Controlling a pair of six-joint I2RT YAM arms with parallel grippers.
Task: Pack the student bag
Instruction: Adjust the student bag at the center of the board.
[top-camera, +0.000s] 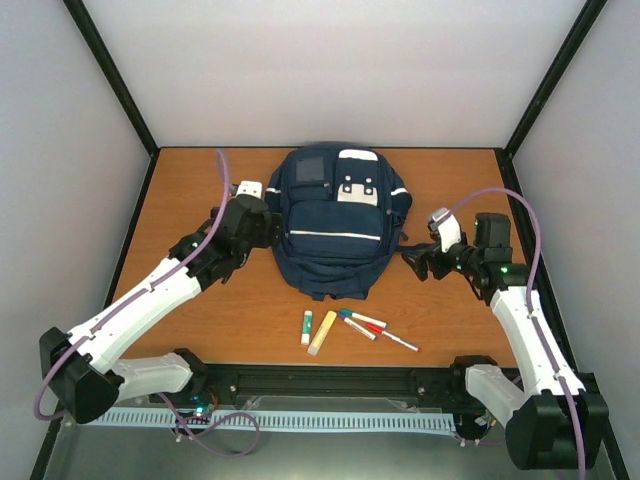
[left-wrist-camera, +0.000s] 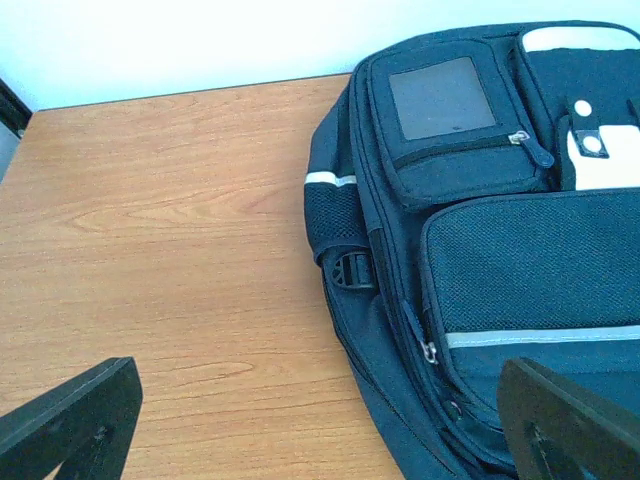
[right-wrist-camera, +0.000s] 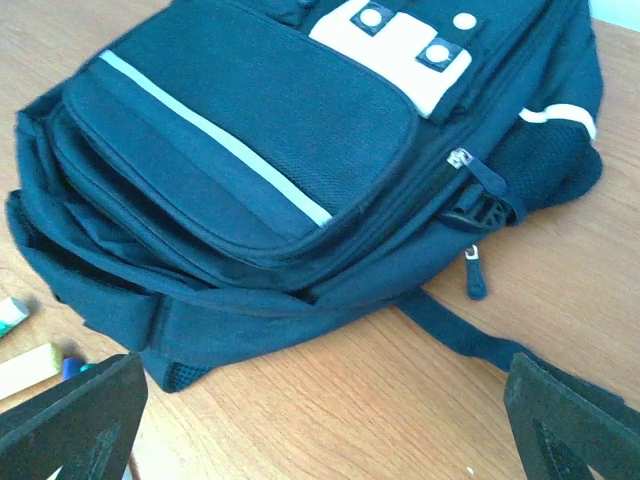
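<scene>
The navy-blue student bag lies flat at the middle back of the table, front up, with white stripes and a white buckle patch. All its zips look shut. My left gripper is open and empty at the bag's left side. In the left wrist view its jaws straddle the bag's left edge near a zipper pull. My right gripper is open and empty beside the bag's right side. In the right wrist view it is over bare table just short of the bag and a strap.
In front of the bag lie a white glue stick, a yellow stick-shaped item and a few markers. One red-tipped marker lies furthest right. The table is walled on three sides.
</scene>
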